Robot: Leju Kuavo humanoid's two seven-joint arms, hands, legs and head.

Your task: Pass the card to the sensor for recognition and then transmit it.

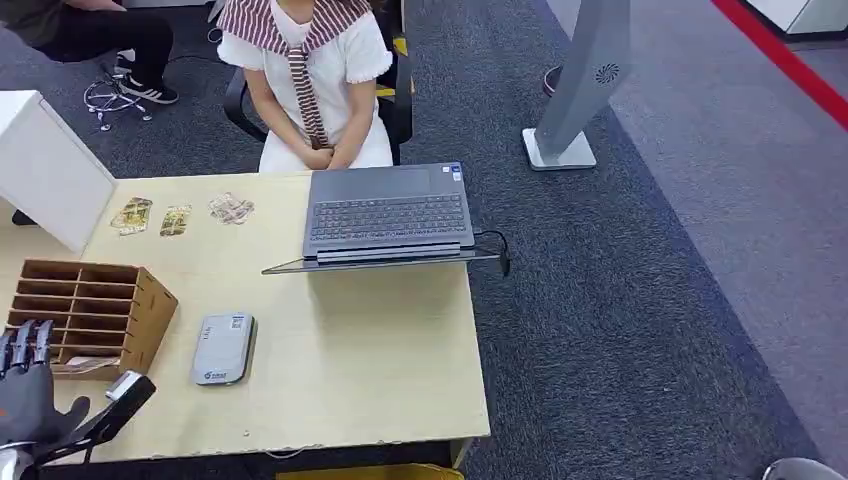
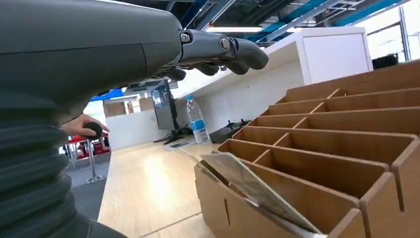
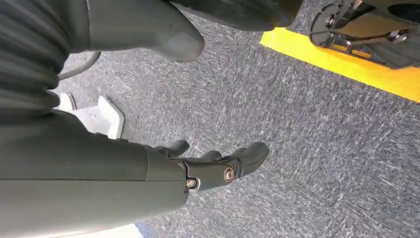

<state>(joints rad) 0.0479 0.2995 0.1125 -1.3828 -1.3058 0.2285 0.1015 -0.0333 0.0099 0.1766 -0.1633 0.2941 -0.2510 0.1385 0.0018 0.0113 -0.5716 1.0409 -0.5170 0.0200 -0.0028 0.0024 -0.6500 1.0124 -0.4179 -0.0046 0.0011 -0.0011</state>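
A wooden sorting box (image 1: 92,312) with several slots stands at the table's left side. A glossy card (image 2: 252,191) leans out of one of its front slots (image 2: 307,198). My left hand (image 1: 30,392) hovers at the table's near left corner, just in front of the box, fingers apart and holding nothing; in the left wrist view its fingers (image 2: 223,49) reach out above the box. The grey card sensor (image 1: 223,348) lies flat on the table to the right of the box. My right hand (image 3: 213,166) hangs over the carpet with nothing in it.
An open laptop (image 1: 390,215) sits at the table's far right, with a person (image 1: 310,70) seated behind it. Three small packets (image 1: 175,220) lie at the far left beside a white box (image 1: 45,165). A water bottle (image 2: 197,120) stands further off.
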